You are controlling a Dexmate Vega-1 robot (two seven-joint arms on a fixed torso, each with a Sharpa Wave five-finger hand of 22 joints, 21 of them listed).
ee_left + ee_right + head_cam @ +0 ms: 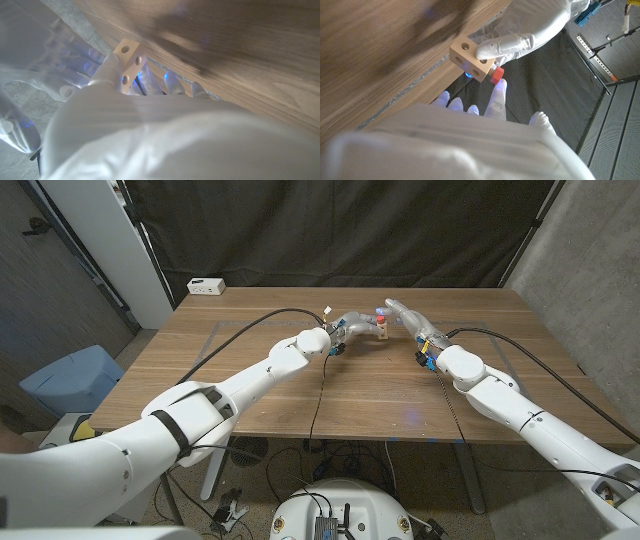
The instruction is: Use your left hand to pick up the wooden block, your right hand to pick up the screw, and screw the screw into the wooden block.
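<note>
Above the far middle of the tabletop (300,395) your two hands meet. Your left hand (352,328) holds the wooden block (382,329) off the surface, fingers (495,47) wrapped around it; the right wrist view shows a gloved finger pressed across one face, with round holes open on the faces you can see. The red-headed screw (496,74) sits at the block's end, right against it, apparently seated in a hole, though how deep it goes is hidden. Your right hand (412,320) reaches in beside it, fingers (498,97) stretched toward the red head with one tip just at it; whether they pinch it or only touch, I cannot tell.

Progress, as a judgement: block pickup done, screw brought to the block and likely started, so you are in the turning stage. Left: twist the screw home while the left hand keeps the block steady. Thread depth unreadable here.

A small white box (206,285) lies at the far left corner, well apart.
</note>
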